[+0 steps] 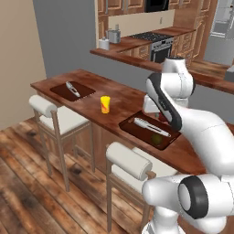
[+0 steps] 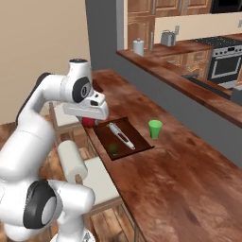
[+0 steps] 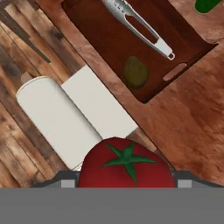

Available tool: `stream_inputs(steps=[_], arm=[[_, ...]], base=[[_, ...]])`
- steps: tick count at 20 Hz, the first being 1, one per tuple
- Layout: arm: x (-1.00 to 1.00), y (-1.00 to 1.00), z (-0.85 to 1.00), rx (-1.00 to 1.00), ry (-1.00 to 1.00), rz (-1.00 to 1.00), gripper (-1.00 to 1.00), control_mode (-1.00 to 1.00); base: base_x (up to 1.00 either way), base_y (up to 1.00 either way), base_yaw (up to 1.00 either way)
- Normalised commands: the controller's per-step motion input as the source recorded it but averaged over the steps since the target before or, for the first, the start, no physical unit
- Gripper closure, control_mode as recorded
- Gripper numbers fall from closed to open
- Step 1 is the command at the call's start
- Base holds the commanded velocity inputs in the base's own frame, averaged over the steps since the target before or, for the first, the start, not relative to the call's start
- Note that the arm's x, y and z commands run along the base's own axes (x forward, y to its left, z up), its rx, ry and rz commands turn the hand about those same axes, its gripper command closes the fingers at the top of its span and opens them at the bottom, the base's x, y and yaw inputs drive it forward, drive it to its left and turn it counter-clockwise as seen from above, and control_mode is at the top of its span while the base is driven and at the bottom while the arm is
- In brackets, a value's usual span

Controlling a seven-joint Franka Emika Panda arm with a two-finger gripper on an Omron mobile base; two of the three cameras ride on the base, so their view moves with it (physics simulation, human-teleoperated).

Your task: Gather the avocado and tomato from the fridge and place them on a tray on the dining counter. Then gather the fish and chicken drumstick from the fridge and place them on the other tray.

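Observation:
A red tomato with a green stem star sits between my fingers, and my gripper is shut on it. In the right base view the gripper hangs over the near edge of the dining counter, just off the left end of a dark tray. On that tray lie a dull green avocado and metal tongs. A second dark tray with tongs lies at the counter's far left end. The fish and chicken drumstick are out of view; the fridge shows at the top right of the left base view.
A yellow cup stands between the two trays and a green cup just right of the near tray. White-cushioned stools line the counter's front edge, one directly below my hand. Behind is a raised ledge.

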Motion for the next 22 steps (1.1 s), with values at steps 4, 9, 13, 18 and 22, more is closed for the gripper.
stream_inputs(steps=[4, 9, 13, 18, 22], arm=[[0.42, -0.07, -0.34, 0.00, 0.14, 0.00, 1.00, -1.00], [0.42, -0.08, -0.37, 0.00, 0.09, 0.00, 1.00, -1.00], [0.42, -0.01, -0.40, 0.00, 0.07, 0.00, 1.00, -1.00], [0.37, 0.00, -0.38, 0.00, 0.04, 0.00, 1.00, -1.00], [0.57, 0.00, -0.23, 0.00, 0.01, 0.00, 1.00, -1.00]], base=[[0.00, 0.00, 0.00], [0.00, 0.00, 0.00], [0.00, 0.00, 0.00], [0.00, 0.00, 0.00], [0.00, 0.00, 0.00]])
